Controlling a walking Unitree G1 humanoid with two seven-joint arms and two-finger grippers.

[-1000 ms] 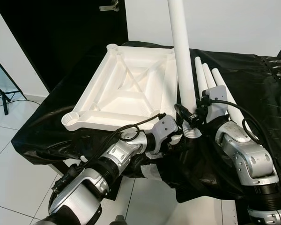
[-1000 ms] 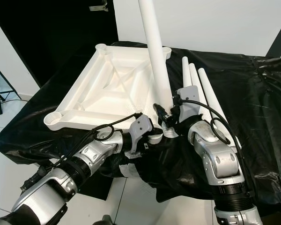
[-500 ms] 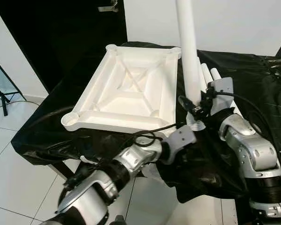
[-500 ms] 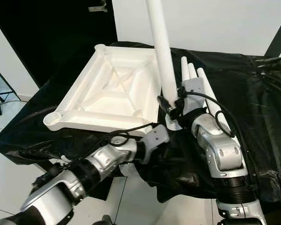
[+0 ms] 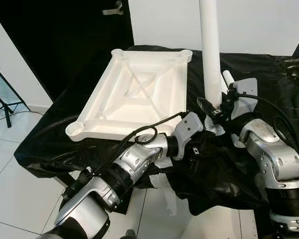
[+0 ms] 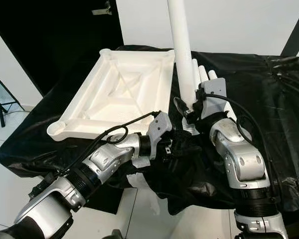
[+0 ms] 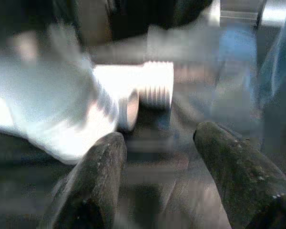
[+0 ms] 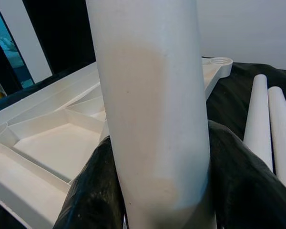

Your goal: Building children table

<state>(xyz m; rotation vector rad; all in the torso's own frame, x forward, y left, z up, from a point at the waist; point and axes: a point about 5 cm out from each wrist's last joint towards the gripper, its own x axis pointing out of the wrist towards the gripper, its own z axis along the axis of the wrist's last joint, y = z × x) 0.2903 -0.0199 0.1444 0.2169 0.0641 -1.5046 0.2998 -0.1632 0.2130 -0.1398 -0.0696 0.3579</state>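
The right gripper (image 6: 189,110) is clamped on 1 white table leg (image 6: 182,47), holding it upright at center frame, threaded end down, just right of the inverted tabletop (image 6: 120,89). The nearest corner socket likely lies to the lower left of the leg's threaded end, behind the left arm, so the leg's long axis must stay vertical for insertion. The left gripper (image 7: 155,157), fingers apart and empty, hovers near the threaded end (image 7: 155,84); the spare legs (image 6: 205,74) lie right of the held leg.

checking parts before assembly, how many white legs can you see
4: one leg held upright by the right end effector, three lying side by side on the black cloth behind it. Others may be hidden.
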